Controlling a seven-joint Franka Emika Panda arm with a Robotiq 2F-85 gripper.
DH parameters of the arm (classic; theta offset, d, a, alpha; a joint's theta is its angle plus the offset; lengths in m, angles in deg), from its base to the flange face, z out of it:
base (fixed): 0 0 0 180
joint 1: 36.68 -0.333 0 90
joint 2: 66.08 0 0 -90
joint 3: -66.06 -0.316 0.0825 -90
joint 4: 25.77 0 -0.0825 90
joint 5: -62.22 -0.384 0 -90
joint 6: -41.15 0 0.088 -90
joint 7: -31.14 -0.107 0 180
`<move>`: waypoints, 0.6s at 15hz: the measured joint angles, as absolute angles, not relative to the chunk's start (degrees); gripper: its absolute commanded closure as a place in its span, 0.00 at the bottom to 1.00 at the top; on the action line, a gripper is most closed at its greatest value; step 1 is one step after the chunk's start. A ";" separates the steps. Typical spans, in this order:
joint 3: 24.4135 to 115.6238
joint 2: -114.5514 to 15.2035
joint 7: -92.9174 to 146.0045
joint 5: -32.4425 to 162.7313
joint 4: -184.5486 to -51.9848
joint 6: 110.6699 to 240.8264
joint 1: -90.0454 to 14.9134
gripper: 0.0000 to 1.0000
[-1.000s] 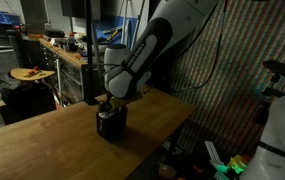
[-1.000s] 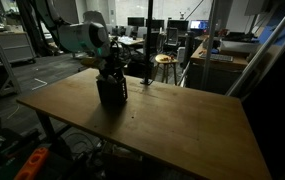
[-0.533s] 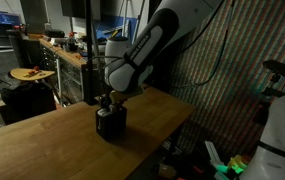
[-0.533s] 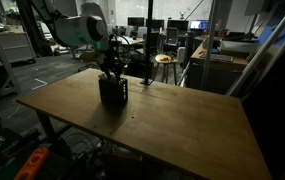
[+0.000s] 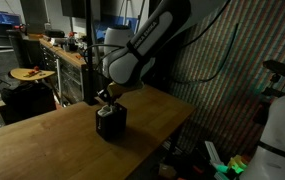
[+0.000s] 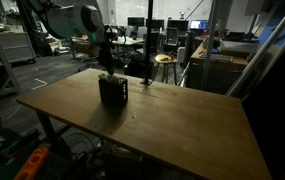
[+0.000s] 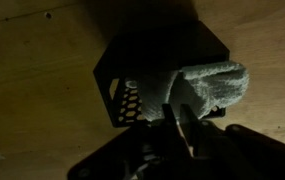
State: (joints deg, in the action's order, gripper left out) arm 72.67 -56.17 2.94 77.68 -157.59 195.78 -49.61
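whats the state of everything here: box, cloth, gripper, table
black mesh box: upright on the table, open at the top, with cloth in it
white cloth: crumpled, partly inside the box, bulging past one side
gripper: just above the box, fingers close together; can't tell whether they pinch the cloth
wooden table: bears the box

Open tabletop around black box, cloth in its opening
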 measured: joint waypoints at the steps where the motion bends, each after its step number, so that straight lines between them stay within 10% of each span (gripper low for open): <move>1: 72.53 -56.51 2.82 77.71 -157.89 195.77 -49.61 1.00; 9: 71.29 -57.38 2.31 77.83 -159.51 195.80 -49.44 0.97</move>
